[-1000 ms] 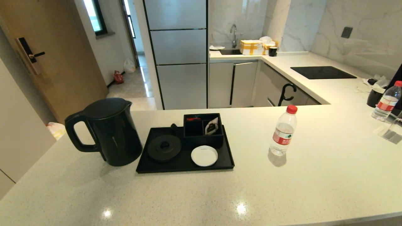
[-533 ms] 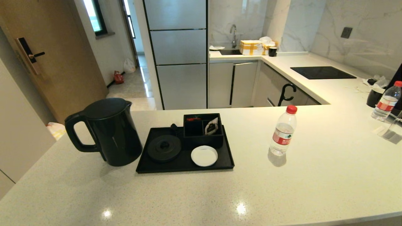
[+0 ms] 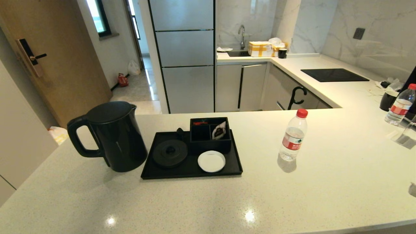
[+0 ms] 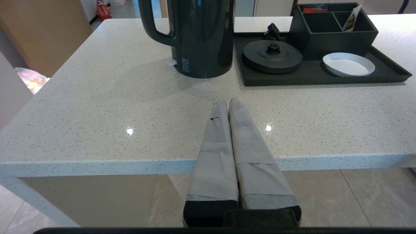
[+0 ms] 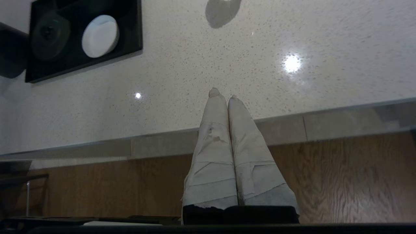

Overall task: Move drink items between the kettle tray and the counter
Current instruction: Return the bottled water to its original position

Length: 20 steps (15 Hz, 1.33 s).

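The tall black kettle (image 3: 109, 138) stands on the pale speckled counter (image 3: 325, 188), just left of the black tray (image 3: 191, 171). On the tray are the bare round kettle base (image 3: 170, 152), a compartment box (image 3: 209, 136) and a white coaster (image 3: 211, 161). The red-capped water bottle (image 3: 293, 135) stands upright on the counter right of the tray. My left gripper (image 4: 227, 102) is shut and empty over the counter's near edge, facing the kettle (image 4: 201, 35). My right gripper (image 5: 222, 93) is also shut and empty, over the near edge, right of the tray (image 5: 84, 66).
A second water bottle (image 3: 399, 105) and a black mug (image 3: 387, 100) stand at the far right beside a clear stand (image 3: 404, 136). The black cooktop (image 3: 333, 74) lies further back on the right. A sink and boxes (image 3: 260, 48) are at the back.
A small grey shape has come into the head view at its right edge, low over the counter. The kettle, tray and bottle have not moved.
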Tool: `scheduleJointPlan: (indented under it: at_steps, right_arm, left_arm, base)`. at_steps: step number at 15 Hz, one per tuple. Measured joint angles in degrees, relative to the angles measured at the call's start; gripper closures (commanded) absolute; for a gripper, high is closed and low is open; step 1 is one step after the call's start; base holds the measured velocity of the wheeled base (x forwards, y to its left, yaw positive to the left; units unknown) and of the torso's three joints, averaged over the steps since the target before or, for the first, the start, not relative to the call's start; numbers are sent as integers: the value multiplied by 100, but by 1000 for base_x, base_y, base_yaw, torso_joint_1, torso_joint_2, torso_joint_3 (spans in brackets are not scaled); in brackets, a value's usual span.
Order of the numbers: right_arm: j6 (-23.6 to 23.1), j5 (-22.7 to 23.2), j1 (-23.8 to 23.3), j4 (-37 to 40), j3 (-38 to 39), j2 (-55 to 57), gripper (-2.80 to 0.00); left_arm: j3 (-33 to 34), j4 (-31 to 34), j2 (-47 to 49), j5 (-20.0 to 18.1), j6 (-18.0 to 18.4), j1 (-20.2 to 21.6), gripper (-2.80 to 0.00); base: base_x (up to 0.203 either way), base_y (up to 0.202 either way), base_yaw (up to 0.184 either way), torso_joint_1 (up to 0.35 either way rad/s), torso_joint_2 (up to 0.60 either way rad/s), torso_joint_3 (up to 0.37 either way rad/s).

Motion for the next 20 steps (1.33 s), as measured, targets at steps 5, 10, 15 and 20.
scheduleJointPlan:
  at_steps: [5,10,15,20]
  right_arm:
    - [25,-725,718,-2409,41,2578,0]
    - [-149,-1284,1337,-4456,-314,4264,-280]
    - [-159,-1494,1230,-5007,-256,4759,-280]
    - [-132,-1780,1128,-5755,-310,5239,-280]
  left_arm:
    - [0,-1,0,1,0,0,0]
    - [0,-1,0,2,0,0,0]
    - [0,-1,0,0,-3,0,0]
    - [0,-1,0,0,2,0,0]
  base:
    - [0,0,0,0,0,0]
    - [0,0,0,0,0,0]
    - [0,0,0,0,0,0]
    - [0,0,0,0,0,0]
